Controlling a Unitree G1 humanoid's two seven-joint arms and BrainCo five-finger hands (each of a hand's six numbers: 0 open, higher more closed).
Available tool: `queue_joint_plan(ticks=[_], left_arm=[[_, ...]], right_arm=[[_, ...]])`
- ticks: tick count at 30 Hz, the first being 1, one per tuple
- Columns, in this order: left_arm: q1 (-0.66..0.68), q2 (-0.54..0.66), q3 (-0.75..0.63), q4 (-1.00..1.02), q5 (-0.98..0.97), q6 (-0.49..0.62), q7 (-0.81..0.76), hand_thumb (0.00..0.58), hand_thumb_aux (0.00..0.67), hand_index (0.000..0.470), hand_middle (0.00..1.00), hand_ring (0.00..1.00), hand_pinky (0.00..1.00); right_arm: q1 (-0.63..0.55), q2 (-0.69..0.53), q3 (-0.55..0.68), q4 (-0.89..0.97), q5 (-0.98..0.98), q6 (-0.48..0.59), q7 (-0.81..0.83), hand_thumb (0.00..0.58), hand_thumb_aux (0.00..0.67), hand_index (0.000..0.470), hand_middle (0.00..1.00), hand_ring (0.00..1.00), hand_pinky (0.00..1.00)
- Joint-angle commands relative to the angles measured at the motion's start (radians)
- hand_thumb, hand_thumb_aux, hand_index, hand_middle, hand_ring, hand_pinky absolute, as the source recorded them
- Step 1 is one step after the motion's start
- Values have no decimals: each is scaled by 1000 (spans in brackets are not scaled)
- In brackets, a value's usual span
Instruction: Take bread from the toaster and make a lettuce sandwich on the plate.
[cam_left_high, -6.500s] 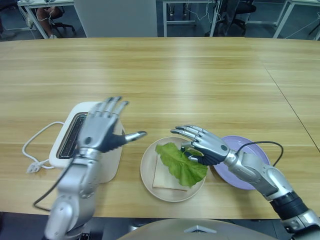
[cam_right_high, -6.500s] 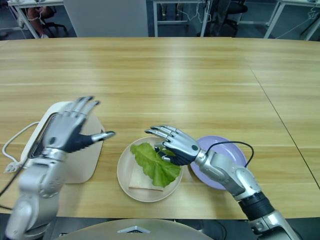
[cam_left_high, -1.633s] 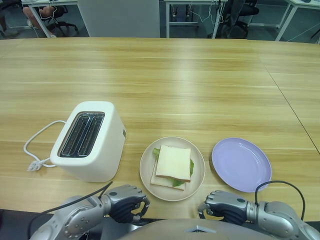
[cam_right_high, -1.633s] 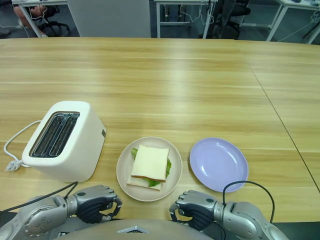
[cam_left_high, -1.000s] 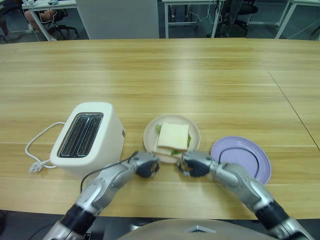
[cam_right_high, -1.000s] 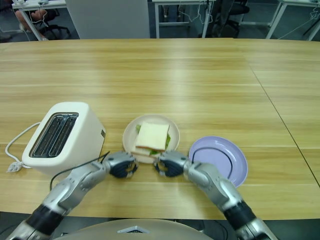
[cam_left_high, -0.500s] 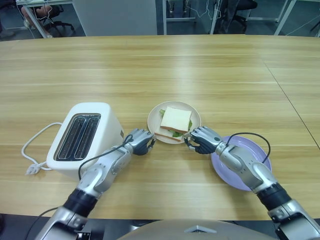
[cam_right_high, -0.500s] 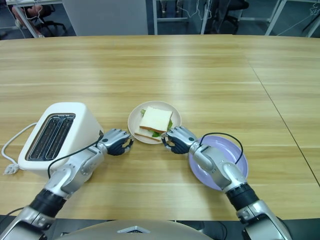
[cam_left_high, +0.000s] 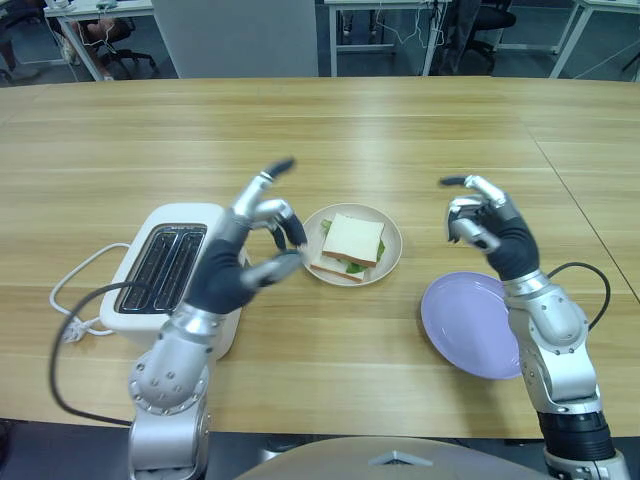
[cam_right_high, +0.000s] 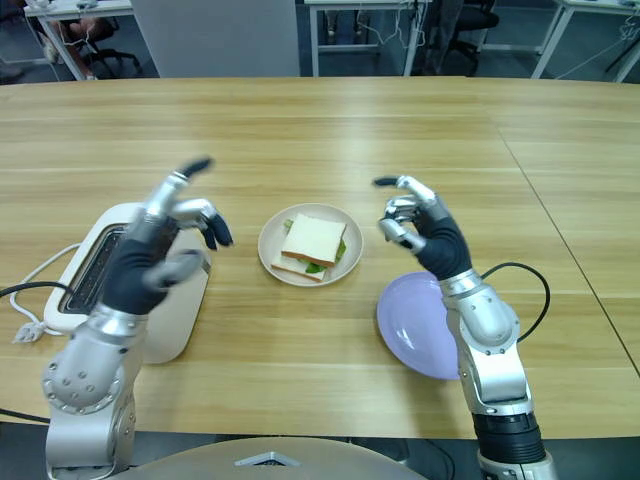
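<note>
Both empty, fingers apart: left robot hand (cam_left_high: 243, 248) and right robot hand (cam_left_high: 494, 230), sandwich (cam_left_high: 350, 243) on plate (cam_left_high: 394, 246) between them. Judged light, soft, crushable, layers loose; hold bread edges gently.

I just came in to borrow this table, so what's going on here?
A humanoid robot is making a lettuce sandwich. The sandwich, lettuce between two bread slices, lies assembled on the beige plate, right of the toaster. Both hands are raised off the table and hold nothing: the left hand above the toaster, the right hand above the purple plate.
</note>
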Motion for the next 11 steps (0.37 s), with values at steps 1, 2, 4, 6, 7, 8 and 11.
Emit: queue_joint_plan(ticks=[1,2,4,6,7,8,11], left_arm=[[51,-59,19,9,-138,-13,40,0,0,0,0,0,0],[65,-68,18,19,-148,-29,41,0,0,0,0,0,0],[89,-91,24,48,-146,-76,57,0,0,0,0,0,0],[95,-96,31,100,-144,-134,49,0,0,0,0,0,0],[96,-95,34,127,-156,-156,42,0,0,0,0,0,0],[95,-95,39,151,-173,-171,36,0,0,0,0,0,0],[84,-92,60,218,-218,-211,28,0,0,0,0,0,0]], right_arm=[[13,45,-45,5,105,26,15,0,0,0,0,0,0],[15,61,-56,11,119,16,15,0,0,0,0,0,0],[13,90,-76,29,145,-5,22,0,0,0,0,0,0],[12,111,-93,49,150,-25,30,0,0,0,0,0,0],[9,119,-100,62,155,-31,36,0,0,0,0,0,0],[5,125,-107,74,158,-35,40,0,0,0,0,0,0],[3,135,-111,91,170,-38,62,0,0,0,0,0,0]])
